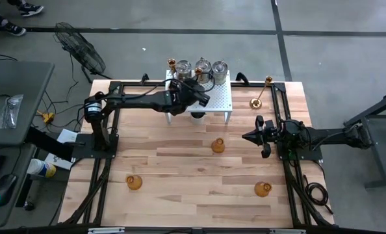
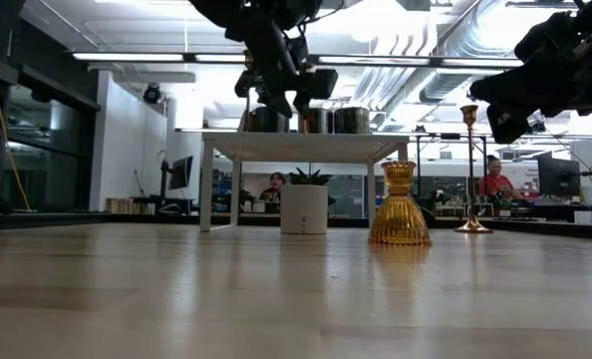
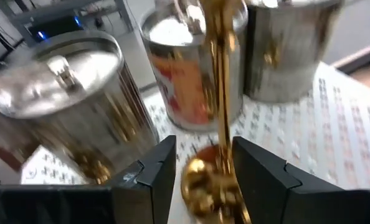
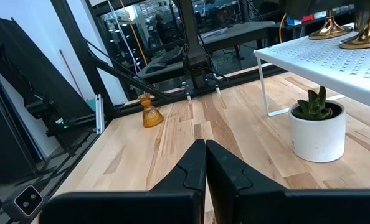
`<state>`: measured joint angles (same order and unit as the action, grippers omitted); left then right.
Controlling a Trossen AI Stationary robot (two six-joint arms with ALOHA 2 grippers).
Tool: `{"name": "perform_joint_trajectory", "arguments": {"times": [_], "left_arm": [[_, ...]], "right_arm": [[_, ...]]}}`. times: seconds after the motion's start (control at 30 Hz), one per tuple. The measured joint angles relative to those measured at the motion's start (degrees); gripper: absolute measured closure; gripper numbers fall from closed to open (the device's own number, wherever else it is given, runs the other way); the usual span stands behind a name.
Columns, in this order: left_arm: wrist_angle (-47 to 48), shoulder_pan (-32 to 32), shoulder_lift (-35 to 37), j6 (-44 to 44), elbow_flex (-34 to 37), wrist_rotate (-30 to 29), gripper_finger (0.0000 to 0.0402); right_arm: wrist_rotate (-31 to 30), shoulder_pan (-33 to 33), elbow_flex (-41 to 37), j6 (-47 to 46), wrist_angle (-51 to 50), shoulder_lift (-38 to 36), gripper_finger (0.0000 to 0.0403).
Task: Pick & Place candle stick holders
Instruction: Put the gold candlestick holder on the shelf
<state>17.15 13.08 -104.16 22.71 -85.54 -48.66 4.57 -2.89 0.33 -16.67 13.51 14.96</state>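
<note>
Brass was between the open fingers: the left gripper (image 3: 203, 171) hung over the white perforated rack (image 1: 220, 101), its two dark fingers (image 3: 151, 177) apart around the slim stem of a gold brass candlestick (image 3: 219, 93) just above the rack's top. Right behind that candlestick stood three silvery-grey jar holders (image 1: 202, 67) in a row along the rack's far edge, and one more gold candlestick (image 1: 171, 64) stood at the rack's far left corner. The jar nearest the stem showed a red and orange patch on its side, but no lettering could be read there.

Under the rack sat a small white pot with a green plant (image 4: 317, 127). Off the rack's right side, a third gold brass candlestick (image 1: 260, 95) stood on the wooden table (image 1: 180, 162).

Three amber-orange holders were out on the table in front of the rack: one (image 1: 218, 145) near the rack's front edge, one (image 1: 134, 182) well off to the front left, one (image 1: 263, 189) well off to the front right.

The right gripper (image 4: 205, 163) waited to the right of the rack, well above the table, its jaws pressed together on nothing.
</note>
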Motion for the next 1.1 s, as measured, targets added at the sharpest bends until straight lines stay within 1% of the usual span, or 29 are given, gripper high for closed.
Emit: {"name": "perform_joint_trajectory", "arguments": {"times": [0.1,0.43,0.53,0.6,0.7,0.8,0.87,0.93,1.1], "left_arm": [[2.9,-0.8,0.0,1.8,0.0,1.7,0.025],[8.0,-2.5,1.0,2.3,0.0,0.3,0.025],[10.7,-3.7,2.9,2.2,0.8,2.9,0.025],[9.1,-4.7,5.0,2.3,2.5,4.8,0.025],[7.5,-6.0,8.9,2.3,6.8,7.8,0.025],[4.2,-7.2,13.6,1.8,13.3,11.2,0.025],[-1.3,-8.0,17.0,0.6,18.4,14.4,0.025],[-5.9,-8.4,20.7,-0.9,24.4,19.4,0.025],[-22.4,-10.0,29.6,-3.2,39.6,36.2,0.025]], "right_arm": [[0.0,0.0,0.0,0.0,0.0,0.0,0.04],[0.0,0.0,0.0,0.0,0.0,0.0,0.04],[0.0,0.0,0.0,0.0,0.0,0.0,0.04],[0.0,0.0,0.0,0.0,0.0,0.0,0.04],[0.0,0.0,0.0,0.0,0.0,0.0,0.04],[0.0,0.0,0.0,0.0,0.0,0.0,0.04],[0.0,0.0,0.0,0.0,0.0,0.0,0.04],[0.0,0.0,0.0,0.0,0.0,0.0,0.04],[0.0,0.0,0.0,0.0,0.0,0.1,0.04]]}}
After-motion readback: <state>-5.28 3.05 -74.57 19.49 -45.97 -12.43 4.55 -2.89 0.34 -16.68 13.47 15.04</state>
